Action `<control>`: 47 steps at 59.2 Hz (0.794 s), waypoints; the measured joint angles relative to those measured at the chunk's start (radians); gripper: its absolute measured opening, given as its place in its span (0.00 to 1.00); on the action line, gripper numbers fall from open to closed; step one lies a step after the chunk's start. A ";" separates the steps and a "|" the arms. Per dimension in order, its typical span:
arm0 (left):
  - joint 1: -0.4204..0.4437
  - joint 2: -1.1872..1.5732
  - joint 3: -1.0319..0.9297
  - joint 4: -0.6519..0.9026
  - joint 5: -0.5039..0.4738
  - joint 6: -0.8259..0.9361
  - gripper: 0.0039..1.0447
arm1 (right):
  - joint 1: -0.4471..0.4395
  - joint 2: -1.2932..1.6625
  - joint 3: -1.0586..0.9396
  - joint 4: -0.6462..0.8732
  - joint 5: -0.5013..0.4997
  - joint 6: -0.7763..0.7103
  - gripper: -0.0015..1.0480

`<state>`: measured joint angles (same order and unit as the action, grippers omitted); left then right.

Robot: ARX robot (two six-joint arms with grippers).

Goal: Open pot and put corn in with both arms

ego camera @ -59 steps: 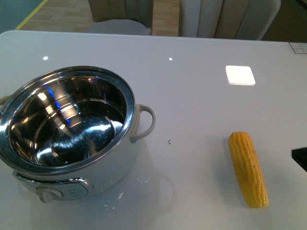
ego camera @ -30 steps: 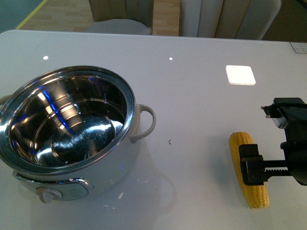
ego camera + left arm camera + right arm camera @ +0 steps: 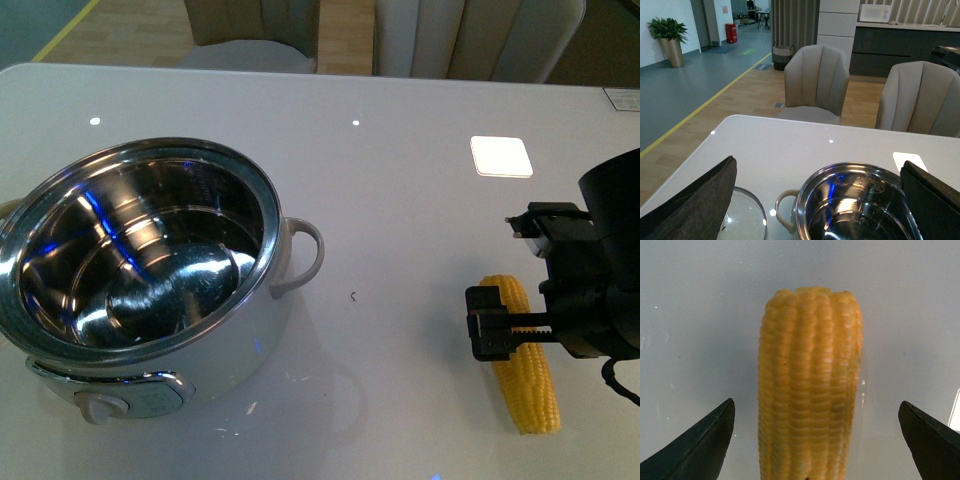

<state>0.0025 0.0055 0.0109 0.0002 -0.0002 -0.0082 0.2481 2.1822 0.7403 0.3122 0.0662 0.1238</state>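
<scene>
The pot (image 3: 268,215) stands uncovered at the table's left, its shiny steel inside empty and the control knob facing front. The corn (image 3: 532,390) lies on the table at the right, lengthwise toward me. My right gripper (image 3: 515,325) hovers over the cob's far half, open. In the right wrist view the corn (image 3: 810,385) lies midway in the right gripper (image 3: 817,440), with both fingers (image 3: 710,445) well clear of it. My left gripper (image 3: 815,205) is open on the near side of the pot (image 3: 850,166) and holds nothing. It does not show in the front view.
A glass lid (image 3: 742,220) lies flat on the table beside the pot's handle. A white square patch (image 3: 500,156) sits on the table beyond the corn. Chairs (image 3: 470,35) stand past the far edge.
The right arm came in from the right edge and moved left over the corn; two seconds ago only a black corner showed. Pot and corn have stayed put.
</scene>
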 joint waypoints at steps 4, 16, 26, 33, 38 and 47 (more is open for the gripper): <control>0.000 0.000 0.000 0.000 0.000 0.000 0.94 | 0.016 0.031 0.004 -0.018 0.015 -0.013 0.84; 0.000 0.000 0.000 0.000 0.000 0.000 0.94 | 0.032 0.040 0.002 -0.032 0.029 -0.022 0.43; 0.000 0.000 0.000 0.000 0.000 0.000 0.94 | 0.043 -0.048 -0.048 -0.002 -0.014 0.022 0.30; 0.000 0.000 0.000 0.000 0.000 0.000 0.94 | 0.059 -0.174 -0.079 0.010 -0.080 0.081 0.26; 0.000 0.000 0.000 0.000 0.000 0.000 0.94 | 0.068 -0.262 -0.080 -0.003 -0.116 0.124 0.23; 0.000 0.000 0.000 0.000 0.000 0.000 0.94 | 0.130 -0.418 -0.017 -0.062 -0.168 0.230 0.22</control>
<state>0.0025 0.0055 0.0109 0.0002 -0.0002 -0.0082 0.3782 1.7638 0.7235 0.2501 -0.1020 0.3542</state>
